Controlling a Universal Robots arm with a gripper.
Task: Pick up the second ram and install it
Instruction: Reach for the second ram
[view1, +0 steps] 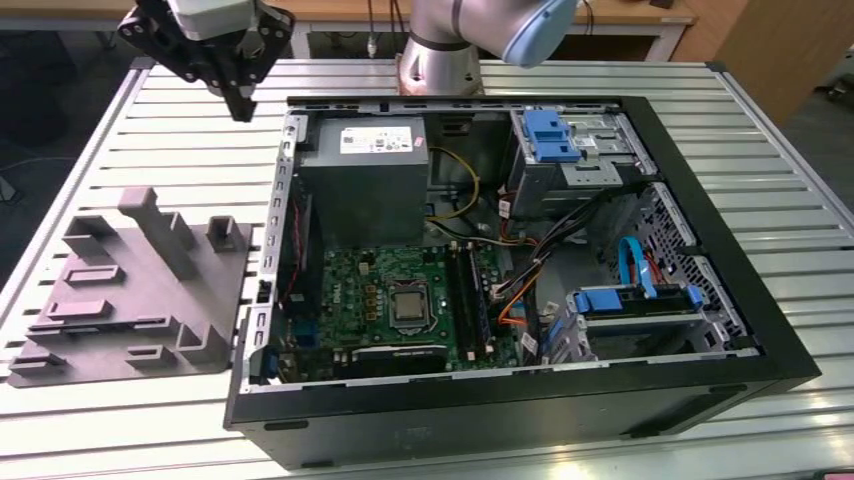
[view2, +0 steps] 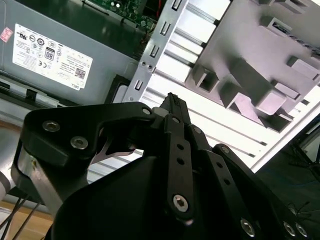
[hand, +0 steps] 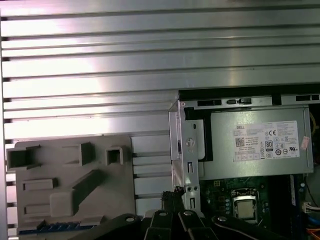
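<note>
At the gray holder's (hand: 70, 175) edge in the first wrist view, the second ram (hand: 55, 226) is seen, partly hidden. Gripper (view1: 240, 98) is held over the table (view1: 747, 130), fingers closed, empty. Stick is judged light, stiff, fragile; best pinched by its long edges.

A grey robot arm (view1: 447, 40) rises at twelve o'clock in the exterior view and reaches across to eleven o'clock. There its black gripper (view1: 242, 106) points downward, empty, with its fingers (view2: 177, 145) pressed together into a narrow tip.

bright glare on slatted table (hand: 150, 60)
</note>
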